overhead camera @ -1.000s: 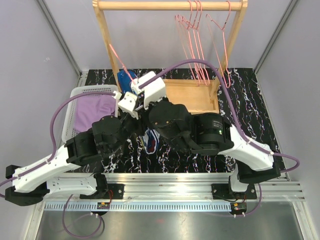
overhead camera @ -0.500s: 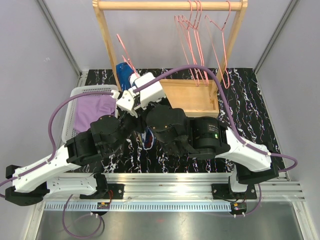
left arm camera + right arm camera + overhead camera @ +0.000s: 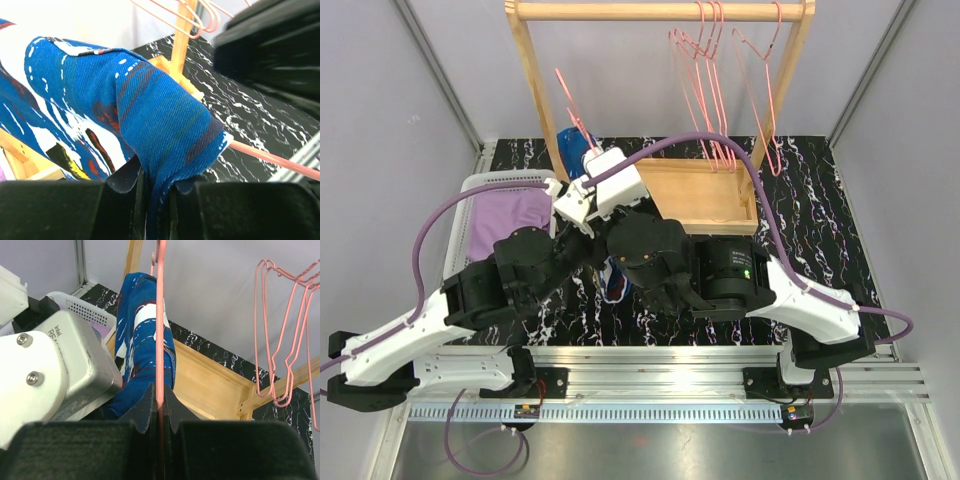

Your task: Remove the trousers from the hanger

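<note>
The dark blue trousers (image 3: 150, 115) with white, red and yellow splashes hang folded over a pink wire hanger (image 3: 161, 315). My left gripper (image 3: 154, 182) is shut on a fold of this blue cloth, pinched between both jaws. My right gripper (image 3: 160, 400) is shut on the hanger wire, which runs straight up from the jaws with the blue trousers (image 3: 142, 330) draped just behind it. From above, the hanger (image 3: 572, 100) and blue trousers (image 3: 572, 150) show beside the rack's left post; both grippers are hidden under the wrists. The lilac trousers (image 3: 505, 220) lie in the white basket (image 3: 470, 190).
A wooden rack (image 3: 660, 12) stands at the back, with several empty pink hangers (image 3: 720, 90) on its rail and a wooden base tray (image 3: 705, 195). A black marbled mat (image 3: 820, 200) covers the table. Grey walls close both sides.
The hanger with the blue trousers has risen and shifted slightly away from the rack's left post. My left jaws have closed tighter on the blue cloth. The right grip is unchanged.
</note>
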Robot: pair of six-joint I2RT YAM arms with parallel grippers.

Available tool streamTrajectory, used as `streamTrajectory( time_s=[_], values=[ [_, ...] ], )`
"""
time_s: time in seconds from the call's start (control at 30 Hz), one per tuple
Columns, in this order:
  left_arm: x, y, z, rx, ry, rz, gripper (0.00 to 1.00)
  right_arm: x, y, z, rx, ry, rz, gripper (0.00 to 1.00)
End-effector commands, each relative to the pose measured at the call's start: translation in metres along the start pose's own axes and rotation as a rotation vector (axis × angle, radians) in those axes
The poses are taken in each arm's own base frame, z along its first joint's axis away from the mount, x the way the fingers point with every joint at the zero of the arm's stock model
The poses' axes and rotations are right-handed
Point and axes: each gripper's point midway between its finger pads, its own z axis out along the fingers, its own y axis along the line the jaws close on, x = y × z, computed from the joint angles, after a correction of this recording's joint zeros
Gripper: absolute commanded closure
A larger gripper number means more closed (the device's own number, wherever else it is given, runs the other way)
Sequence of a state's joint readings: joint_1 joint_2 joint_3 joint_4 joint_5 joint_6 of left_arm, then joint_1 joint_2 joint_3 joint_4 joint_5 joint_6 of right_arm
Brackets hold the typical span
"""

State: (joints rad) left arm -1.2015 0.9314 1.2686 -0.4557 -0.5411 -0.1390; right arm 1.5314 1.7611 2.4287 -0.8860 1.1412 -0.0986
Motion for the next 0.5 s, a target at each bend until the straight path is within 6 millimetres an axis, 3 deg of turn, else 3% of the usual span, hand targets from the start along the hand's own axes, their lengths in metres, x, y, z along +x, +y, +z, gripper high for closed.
streamTrajectory(
  time_s=[0.0, 0.3, 0.47],
  values=[
    [-0.022, -0.019, -0.01, 0.122, -0.031, -0.016, 0.85, -0.032, -0.023, -0.005, 0.05, -0.079, 0.204, 1.0],
    [-0.012, -0.012, -0.012, 0.098, 0.04, 0.068, 0.88, -0.029, -0.024, -0.001, 0.071, -0.073, 0.185, 1.0],
    [-0.008, -0.002, -0.018, 0.075, 0.062, 0.125, 0.82, -0.026, -0.027, 0.001, 0.076, -0.067, 0.182, 1.0]
  ],
)
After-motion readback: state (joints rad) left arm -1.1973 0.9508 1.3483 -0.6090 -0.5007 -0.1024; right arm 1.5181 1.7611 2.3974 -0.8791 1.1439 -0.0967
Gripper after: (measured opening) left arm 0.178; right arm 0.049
